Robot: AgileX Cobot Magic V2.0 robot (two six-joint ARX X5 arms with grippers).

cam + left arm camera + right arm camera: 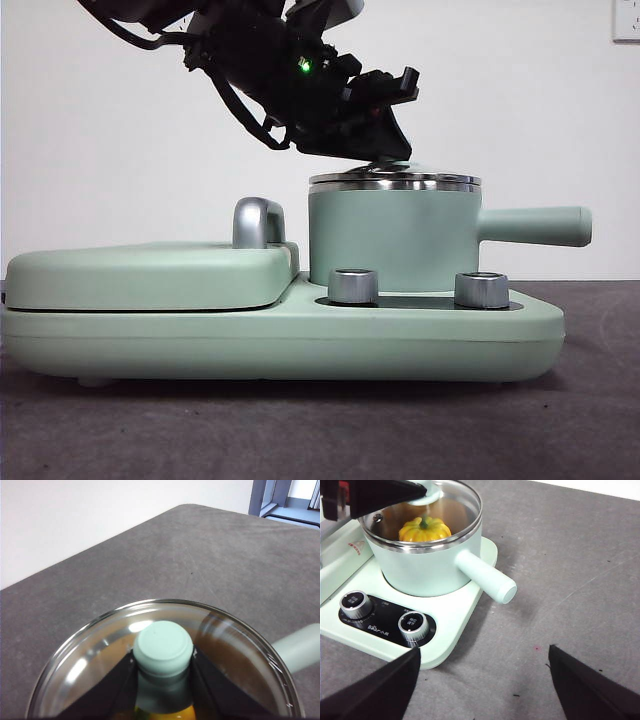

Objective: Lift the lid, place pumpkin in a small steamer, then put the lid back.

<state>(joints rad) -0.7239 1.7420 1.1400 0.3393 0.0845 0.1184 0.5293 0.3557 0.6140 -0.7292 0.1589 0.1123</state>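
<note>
A: Lid (445,510) position?

B: Seated flat on the steamer (390,240); steel rim rests on the pot's rim. Clear glass, mint knob (163,647) on top.

A: Left gripper (165,672)?

B: Directly above the steamer, jaws closed against both sides of the knob.

A: Pumpkin (424,529)?

B: Inside the steamer, under the glass. Glossy yellow-orange, ribbed, green stem up.

A: Steamer itself?

B: Mint-green cylinder, straight handle (535,226) sticking out sideways. It stands on the base unit (280,335), behind two steel dials (413,623).

A: Right gripper (485,680)?

B: Off the steamer's handle side, above the table (570,580), jaws spread wide, holding nothing.
</note>
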